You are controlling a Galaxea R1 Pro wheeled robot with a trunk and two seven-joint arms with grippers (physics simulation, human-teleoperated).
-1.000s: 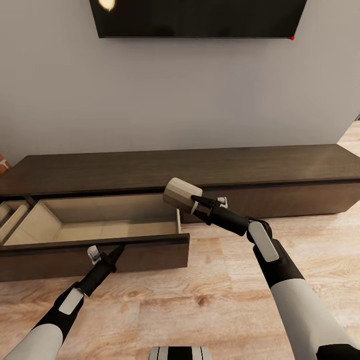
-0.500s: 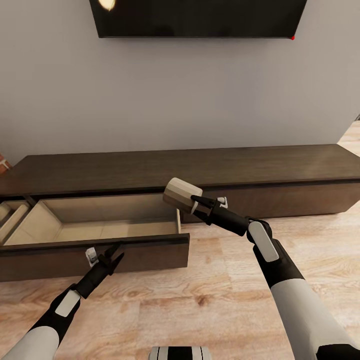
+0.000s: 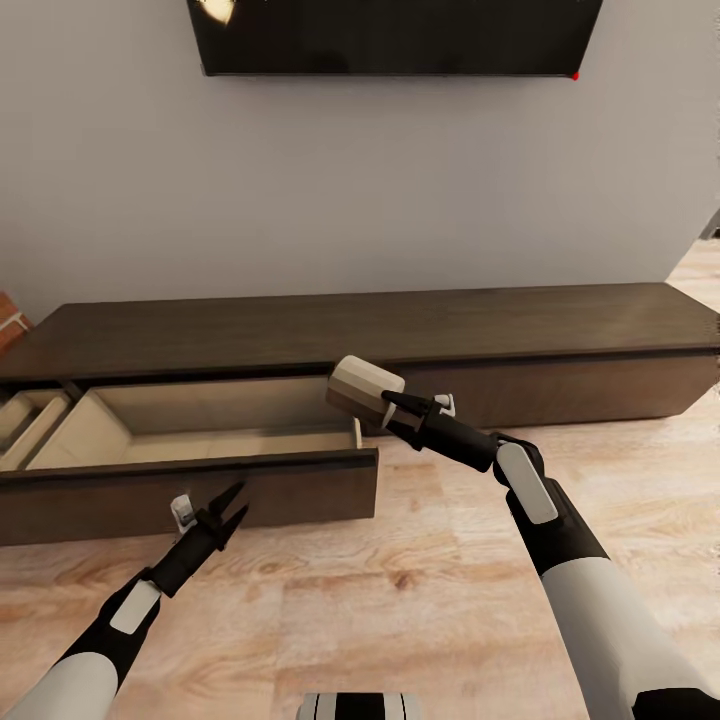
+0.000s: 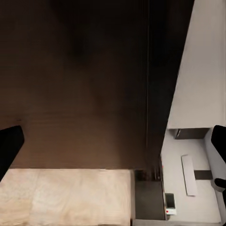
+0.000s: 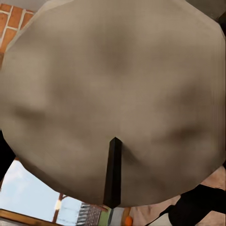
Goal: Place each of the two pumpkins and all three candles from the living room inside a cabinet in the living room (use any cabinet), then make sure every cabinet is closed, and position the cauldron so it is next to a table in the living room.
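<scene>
My right gripper [image 3: 388, 402] is shut on a stubby grey-brown candle [image 3: 362, 387], held tilted in the air just above the right end of the open drawer [image 3: 200, 440]. In the right wrist view the candle's pale top [image 5: 113, 84] and its dark wick [image 5: 113, 172] are very close. The drawer belongs to the long dark-brown cabinet [image 3: 400, 325], and no object shows in the visible part of its pale interior. My left gripper [image 3: 232, 505] is open, a little in front of the drawer's dark front [image 4: 75, 84] and not touching it.
A second drawer [image 3: 22, 425] at the cabinet's far left also stands pulled out. A black TV [image 3: 400, 35] hangs on the grey wall above. Red brick [image 3: 8, 320] shows at the left edge. Pale wood floor [image 3: 400, 590] lies in front of the cabinet.
My left gripper opened, let go of the drawer front's top edge and drew back slightly. The head view then shifted a little. The right gripper and candle stayed put.
</scene>
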